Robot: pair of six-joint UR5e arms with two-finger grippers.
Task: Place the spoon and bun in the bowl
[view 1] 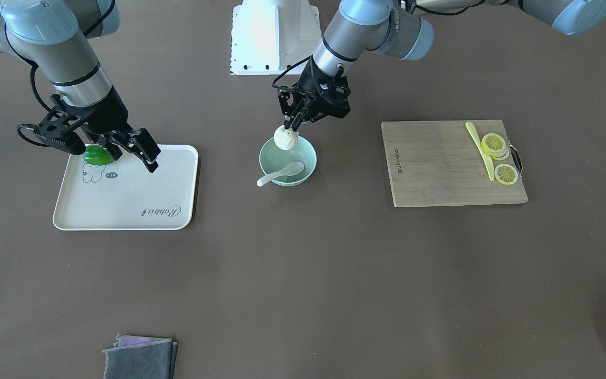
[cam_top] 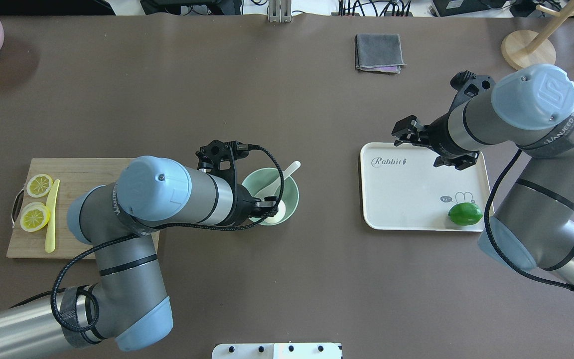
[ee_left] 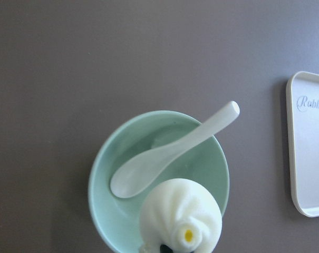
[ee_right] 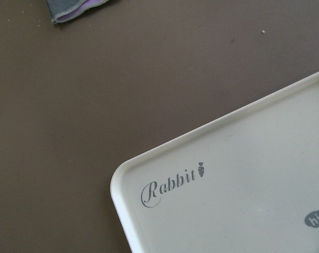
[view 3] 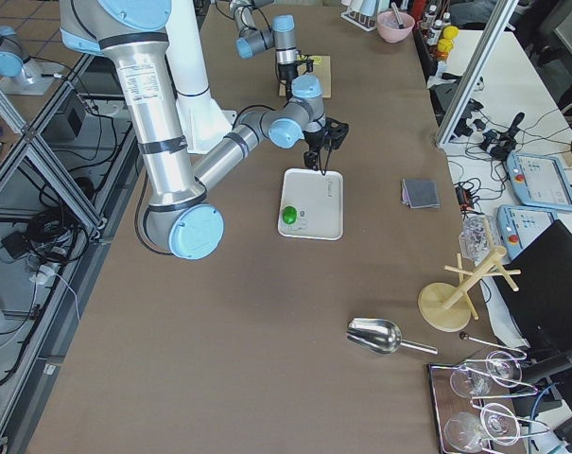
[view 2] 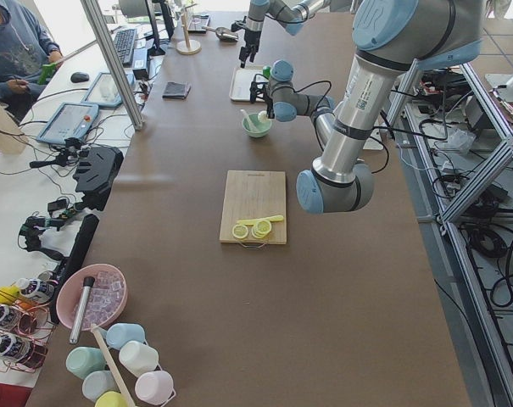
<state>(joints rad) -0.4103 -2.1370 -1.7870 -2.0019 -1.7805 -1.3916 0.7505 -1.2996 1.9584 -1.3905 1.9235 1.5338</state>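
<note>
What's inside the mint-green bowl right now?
The spoon lies with its scoop in the bowl, handle out over the rim. The bun, pinched by the left gripper, is over the bowl's robot-side edge; the bowl floor under it is hidden.

We look down from across the brown table [view 1: 303, 284], from behind too, both sharing the round mint-green bowl [view 1: 305, 153], wrist views close

"Rabbit", in grey script followed by a small carrot mark, is printed on the white tray [ee_right: 243, 221]. A grey speech bubble [ee_right: 317, 219] on the same tray is lettered "hi". The "UR" logo is embossed on the right arm's blue joint cap [cam_top: 541, 92]. Print along the cutting board [view 1: 440, 168] is too small to be read
</note>
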